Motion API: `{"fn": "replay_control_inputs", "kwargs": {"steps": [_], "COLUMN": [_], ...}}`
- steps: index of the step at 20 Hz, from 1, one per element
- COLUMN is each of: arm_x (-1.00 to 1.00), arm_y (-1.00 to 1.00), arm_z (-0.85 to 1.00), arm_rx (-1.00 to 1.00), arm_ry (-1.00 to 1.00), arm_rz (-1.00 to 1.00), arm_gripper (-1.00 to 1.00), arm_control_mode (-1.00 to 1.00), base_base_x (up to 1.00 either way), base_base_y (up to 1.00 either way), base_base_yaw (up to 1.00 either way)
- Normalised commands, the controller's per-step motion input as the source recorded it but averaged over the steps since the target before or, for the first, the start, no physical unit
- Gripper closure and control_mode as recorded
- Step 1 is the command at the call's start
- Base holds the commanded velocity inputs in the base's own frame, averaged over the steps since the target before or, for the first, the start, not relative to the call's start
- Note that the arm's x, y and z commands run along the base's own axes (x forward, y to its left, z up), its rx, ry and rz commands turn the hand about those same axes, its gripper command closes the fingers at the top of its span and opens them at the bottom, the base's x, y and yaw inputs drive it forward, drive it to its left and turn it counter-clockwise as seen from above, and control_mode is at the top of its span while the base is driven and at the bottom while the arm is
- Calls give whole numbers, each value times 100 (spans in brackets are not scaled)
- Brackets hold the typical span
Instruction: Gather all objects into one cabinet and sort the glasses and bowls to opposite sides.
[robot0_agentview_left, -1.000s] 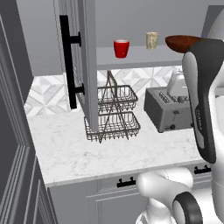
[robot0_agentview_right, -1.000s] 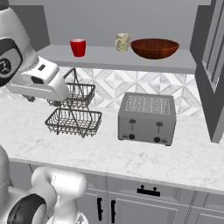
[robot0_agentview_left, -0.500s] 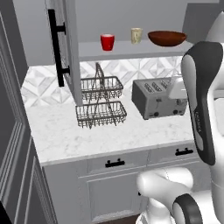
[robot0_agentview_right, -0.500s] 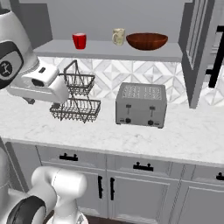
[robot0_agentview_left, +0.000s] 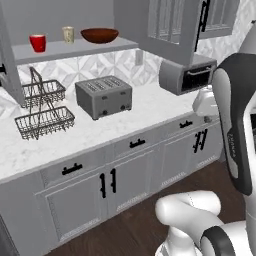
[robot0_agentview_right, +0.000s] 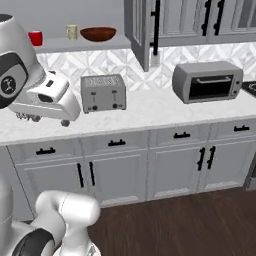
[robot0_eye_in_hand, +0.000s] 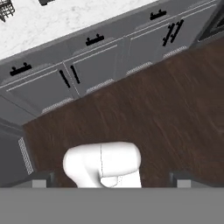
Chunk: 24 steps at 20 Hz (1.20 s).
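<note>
Grey cabinet shelf (robot0_agentview_left: 75, 50) up on the wall has all the task stuff lined up on it: a red cup (robot0_agentview_left: 37, 43) at the left end, a small cream patterned cup (robot0_agentview_left: 68, 34) a little to its right, and the wide reddish-brown bowl (robot0_agentview_left: 99, 35) right of that, just beside the cream cup. From the right base camera it's the same row, red cup (robot0_agentview_right: 35, 38), cream cup (robot0_agentview_right: 72, 32), bowl (robot0_agentview_right: 98, 33), all standing upright on the shelf and none of them touching. One glass-paned cabinet door (robot0_agentview_right: 142, 30) with a long black bar handle hangs open, swung out toward the room at the right end of the shelf. Down on the white marble counter (robot0_agentview_left: 140, 112) there's a two-tier wire basket (robot0_agentview_left: 42, 110) at the left, a silver toaster (robot0_agentview_left: 103, 96) near the middle and a toaster oven (robot0_agentview_right: 207, 81) farther right, well apart from each other. Below that are the grey base cabinets (robot0_eye_in_hand: 94, 65) with black handles, and dark wood floor (robot0_eye_in_hand: 166, 109) in the hand camera. The gripper's fingers aren't really visible, so I honestly can't tell if the jaws are open or closed, and nothing seems to be held.
</note>
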Motion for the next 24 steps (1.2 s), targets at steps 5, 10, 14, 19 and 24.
{"fn": "replay_control_inputs", "kwargs": {"steps": [5,10,14,19,24], "arm_x": [0,0,0,0,0], "arm_y": [0,0,0,0,0], "arm_z": [0,0,0,0,0], "arm_rx": [0,0,0,0,0], "arm_ry": [0,0,0,0,0], "arm_rz": [0,0,0,0,0], "arm_gripper": [-100,-100,-100,-100,-100], "arm_control_mode": [100,100,100,100,100], "base_base_x": [-13,2,7,15,5], "base_base_y": [-37,-52,-97,-80,-50], "base_base_yaw": [-78,-58,-30,-19,-20]}}
